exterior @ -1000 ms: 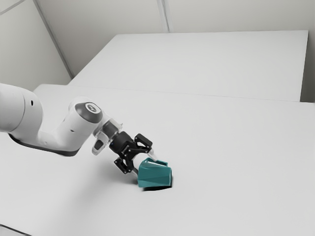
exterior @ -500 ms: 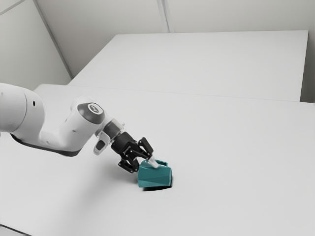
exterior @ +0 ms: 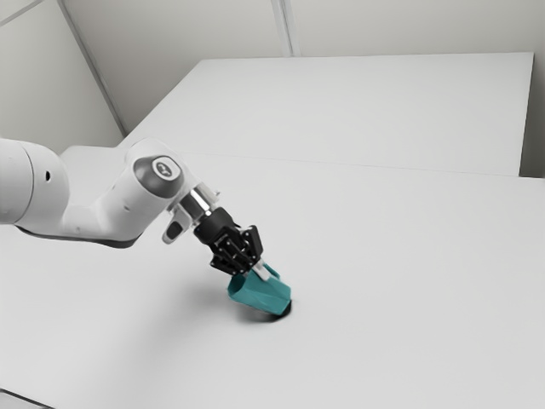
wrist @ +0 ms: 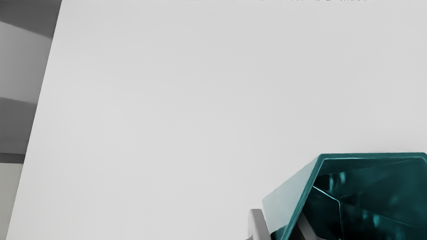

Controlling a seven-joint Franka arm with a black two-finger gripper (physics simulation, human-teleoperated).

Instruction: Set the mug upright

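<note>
The black two-finger gripper (exterior: 257,270) is clamped on the wall of the teal, faceted, glossy mug (exterior: 262,293), its pale grey fingers (wrist: 257,225) close together with that wall between them. In the wrist view one finger lies against the mug's outer side and the other reaches in past the rim, against the inside; their lower parts run out of the picture.

The mug is tilted, neither upright nor flat on its side. Its six-sided mouth is raised and faces back toward the gripper, on the exterior view's left, while its base points down and toward the exterior view's right. A thin teal part beside the pale finger seems to be the handle. A dark shadow sits right under the base; whether the base touches the worktop cannot be told. The inside of the mug is dark, with bright glints on its facets.

The mug is over the plain white worktop (exterior: 409,273), well in from the long far edge and from the corner at the exterior view's lower left. The white arm (exterior: 111,209) comes in over the worktop from the exterior view's left. Beyond the far edge is a broad white flat surface (exterior: 358,111), with pale wall panels (exterior: 196,25) behind it.
</note>
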